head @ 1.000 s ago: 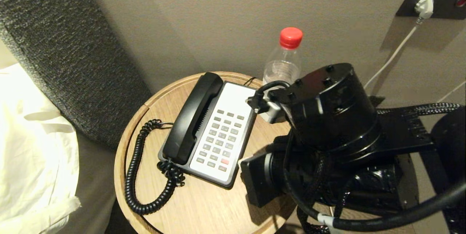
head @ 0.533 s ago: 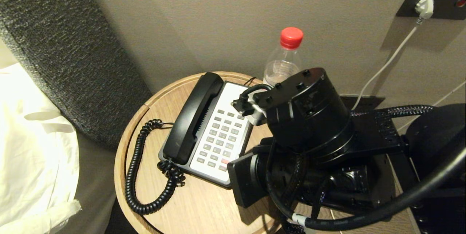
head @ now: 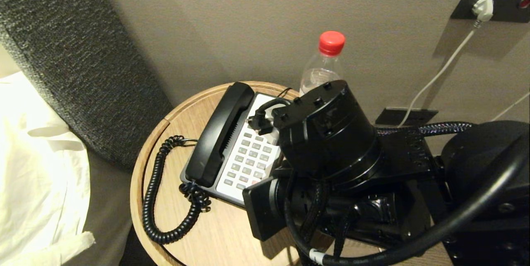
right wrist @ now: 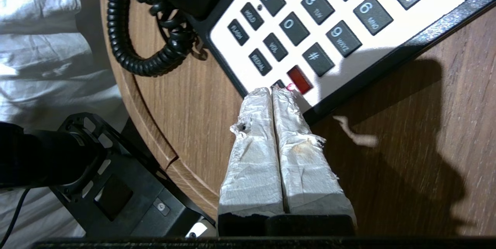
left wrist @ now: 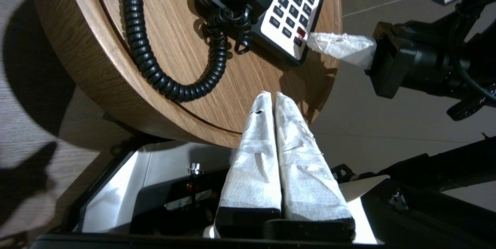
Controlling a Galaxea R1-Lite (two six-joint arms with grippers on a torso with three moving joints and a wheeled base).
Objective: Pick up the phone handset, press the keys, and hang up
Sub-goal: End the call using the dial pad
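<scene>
**A:** Where did the phone handset (head: 218,133) lie, taking the phone base (head: 265,106) as the landmark?

**B:** It sat in its cradle along the base's left side, not lifted. Its long axis ran beside the keypad (head: 247,159), one blocky end toward the wall, the other toward the robot, where the coiled cord (head: 154,200) joined it and looped out over the round wooden table (head: 182,109).

**A:** And the right gripper (right wrist: 272,90)?

**B:** Its two wrapped fingers were pressed together, holding nothing. The tips were at the base's near corner, just beside the red key (right wrist: 299,79), on the keypad side. So the handset lay across the keypad from it, off to the robot's left.

**A:** The left gripper (left wrist: 269,95)?

**B:** Also closed and empty, hanging off the table's near edge, apart from the base, on the cord's side.

**A:** Which arm was nearer the handset, then?

**B:** By my reckoning the right was closer to the base overall, but it was on the key side. The left had the clearer line to the handset's near end, though its fingers would have to part first to span the grip crosswise.
</scene>
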